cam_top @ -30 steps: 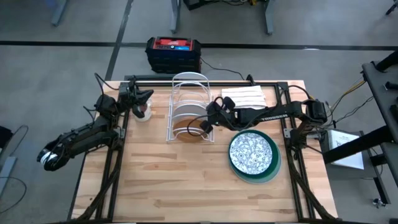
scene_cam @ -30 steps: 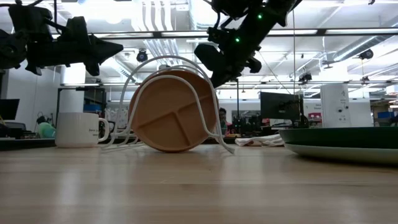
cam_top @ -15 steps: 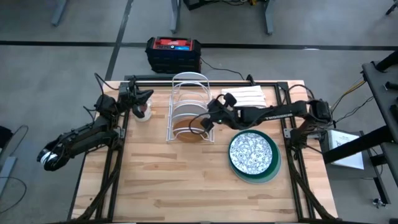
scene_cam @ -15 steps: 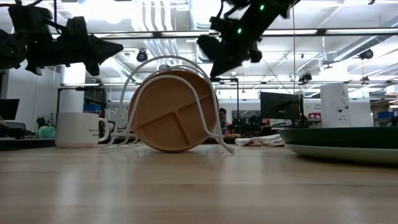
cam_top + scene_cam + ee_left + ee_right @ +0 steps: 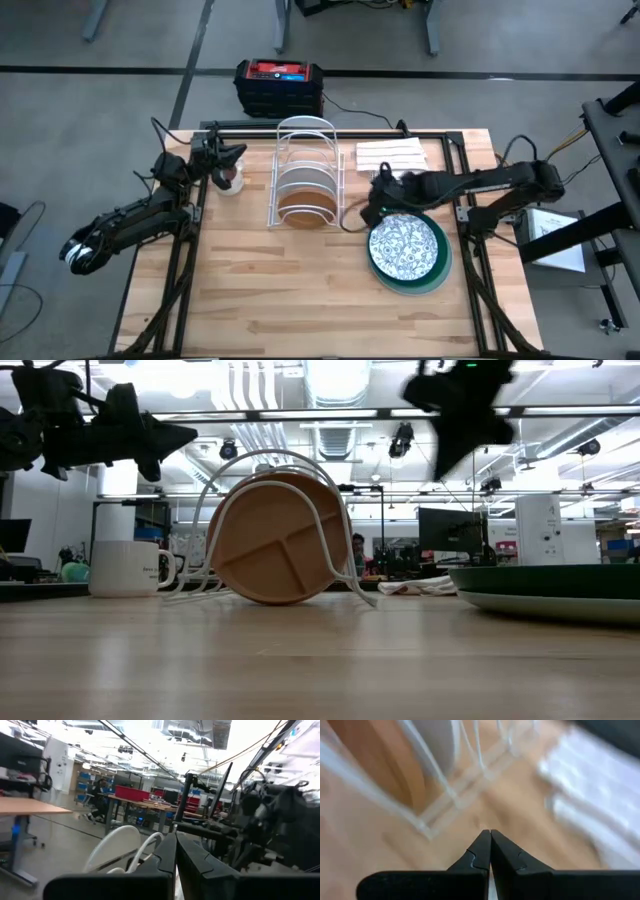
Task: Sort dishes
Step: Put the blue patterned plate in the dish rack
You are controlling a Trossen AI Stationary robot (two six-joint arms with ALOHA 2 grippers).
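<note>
The green plate (image 5: 432,272), carrying the speckled plate (image 5: 406,243), is sitting near the bench's right edge, while the tan plate (image 5: 304,208) and white plate (image 5: 303,176) are standing in the wire rack (image 5: 305,140) toward the back. The right gripper (image 5: 373,211), clenched and empty, is hovering between rack and green plate. The left gripper (image 5: 238,153), also clenched, is waiting above the mug (image 5: 231,179) at the back-left corner.

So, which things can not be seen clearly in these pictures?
- Plain white plate: in the high view the rack wires cross it; in the low view the tan-brown plate hides it.
- Dark green plate: the low view's edge cuts it off.
- Folded cloths: blurred in the right wrist view.
</note>
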